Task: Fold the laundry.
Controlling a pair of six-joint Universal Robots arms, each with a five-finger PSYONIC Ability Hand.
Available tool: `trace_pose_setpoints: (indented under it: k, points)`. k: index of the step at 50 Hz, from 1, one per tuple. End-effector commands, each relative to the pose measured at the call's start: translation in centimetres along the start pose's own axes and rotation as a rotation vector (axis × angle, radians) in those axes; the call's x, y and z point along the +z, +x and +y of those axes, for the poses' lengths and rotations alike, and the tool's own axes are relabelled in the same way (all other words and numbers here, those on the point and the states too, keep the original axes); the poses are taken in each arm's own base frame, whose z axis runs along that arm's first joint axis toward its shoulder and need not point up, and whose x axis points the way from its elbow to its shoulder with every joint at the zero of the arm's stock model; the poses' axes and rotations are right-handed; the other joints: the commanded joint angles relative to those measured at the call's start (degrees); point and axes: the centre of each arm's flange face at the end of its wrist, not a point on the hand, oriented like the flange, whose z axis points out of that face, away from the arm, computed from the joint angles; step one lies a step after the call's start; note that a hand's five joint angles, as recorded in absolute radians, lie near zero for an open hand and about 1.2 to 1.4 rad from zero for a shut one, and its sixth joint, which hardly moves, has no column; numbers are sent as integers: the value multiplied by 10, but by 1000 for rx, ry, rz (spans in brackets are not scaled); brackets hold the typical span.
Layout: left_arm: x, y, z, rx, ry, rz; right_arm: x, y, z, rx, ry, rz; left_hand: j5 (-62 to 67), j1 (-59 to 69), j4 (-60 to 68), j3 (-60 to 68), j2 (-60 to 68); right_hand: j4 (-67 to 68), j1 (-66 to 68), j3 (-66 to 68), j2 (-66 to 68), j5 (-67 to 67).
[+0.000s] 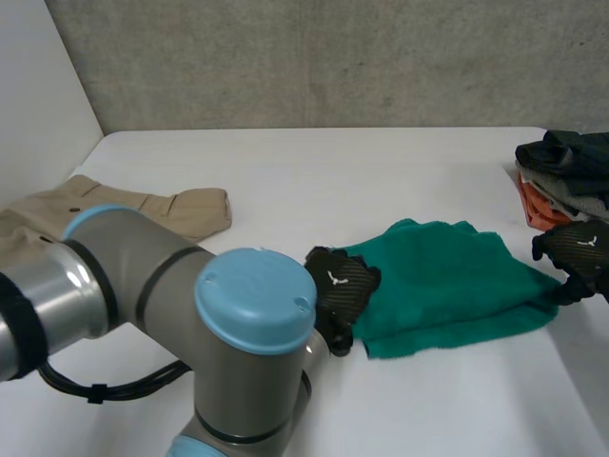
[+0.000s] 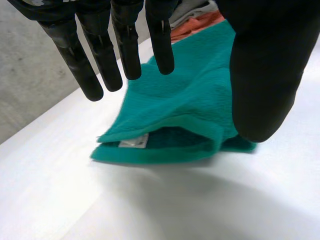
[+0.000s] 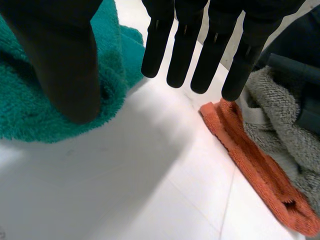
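Towel (image 1: 447, 281), teal and doubled over on the table (image 1: 314, 181), with the left hand (image 1: 341, 286) at its tagged end and the right hand (image 1: 579, 252) at its opposite end, both released and uncurled; each probably needs to pinch both layers together before folding.

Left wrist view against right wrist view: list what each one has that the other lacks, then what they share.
Left wrist view's own: the left hand, fingers straight, hovering over the green towel, and a white label tucked between the layers at the towel's open edge.

Right wrist view's own: the right hand, fingers straight, its thumb by the towel's edge, and a dark garment on the pile beside it.

Shared: the green towel, the white table and the orange cloth of the pile.
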Motion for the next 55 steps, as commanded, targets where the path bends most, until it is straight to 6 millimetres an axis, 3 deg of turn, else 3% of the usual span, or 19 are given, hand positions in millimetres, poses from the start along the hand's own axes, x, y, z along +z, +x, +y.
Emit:
trace_pose_setpoints:
  k: [1, 2, 3, 4, 9, 13, 17, 18, 21, 22, 26, 29, 31, 35, 37, 38, 42, 47, 55]
  points:
    - [-7, -13, -4, -12, 5, -28, 9, -10, 13, 45, 19, -95, 23, 13, 20, 13, 11, 40, 37, 38, 37, 49]
    - [-8, -14, -5, -13, 8, -30, 11, -11, 15, 48, 19, -99, 23, 13, 20, 13, 11, 93, 90, 92, 90, 102]
    - [-10, -15, -5, -15, 7, -33, 14, -9, 18, 48, 13, -95, 23, 13, 20, 13, 11, 325, 322, 324, 322, 334]
    - [-11, -16, -6, -16, 10, -36, 16, -6, 19, 50, 11, -85, 23, 13, 20, 13, 11, 435, 431, 433, 431, 443]
    - [-19, -23, -6, -21, 12, -52, 18, 12, 17, 13, -26, 23, 21, 11, 18, 11, 10, 436, 432, 434, 432, 444]
    - [-26, -35, -11, -35, 32, -78, 12, 12, -14, -138, 3, 97, 20, 9, 17, 10, 8, 436, 432, 434, 432, 444]
    - [-30, -48, -17, -49, 60, -115, 2, -20, -58, -255, 122, 57, 18, 8, 15, 8, 6, 436, 432, 434, 432, 444]
    - [-31, -54, -18, -54, 66, -134, -4, -42, -74, -282, 190, 3, 18, 8, 15, 8, 6, 436, 432, 434, 432, 444]
    - [-31, -63, -20, -63, 77, -160, -15, -81, -92, -319, 306, -105, 18, 8, 15, 8, 6, 436, 432, 434, 432, 444]
    - [-31, -68, -20, -67, 79, -174, -27, -110, -98, -341, 376, -200, 18, 8, 15, 8, 6, 436, 432, 434, 432, 444]
    - [-30, -76, -19, -75, 77, -196, -59, -172, -94, -371, 487, -429, 15, 4, 12, 5, 3, 436, 432, 434, 432, 444]
    - [-28, -78, -18, -81, 73, -201, -62, -189, -77, -364, 440, -487, 1, -9, -2, -9, -10, 436, 432, 434, 432, 444]
    - [-27, -79, -19, -83, 77, -202, -54, -184, -77, -368, 415, -450, -4, -14, -7, -14, -16, 436, 432, 434, 432, 444]
    - [-20, -80, -31, -88, 128, -209, -45, -157, -86, -275, 334, -378, -5, -16, -9, -16, -17, -100, -103, -102, -103, -91]
    - [-17, -81, -38, -89, 151, -210, -48, -143, -99, -199, 351, -368, -5, -16, -9, -16, -17, -161, -165, -163, -165, -153]
    - [-14, -80, -47, -90, 180, -209, -52, -128, -111, -115, 375, -361, -7, -18, -10, -17, -19, -257, -260, -258, -260, -248]
    - [-2, -76, -67, -92, 248, -196, -59, -90, -132, 94, 419, -331, -44, -55, -47, -54, -56, -264, -268, -266, -268, -256]
    - [23, -55, -80, -95, 276, -120, -39, -48, -126, 312, 363, -259, -113, -124, -116, -123, -125, -264, -268, -266, -268, -256]
    - [59, -15, -68, -142, 197, 40, -3, -35, -96, 384, 133, -286, -166, -176, -169, -176, -178, -264, -268, -266, -268, -256]
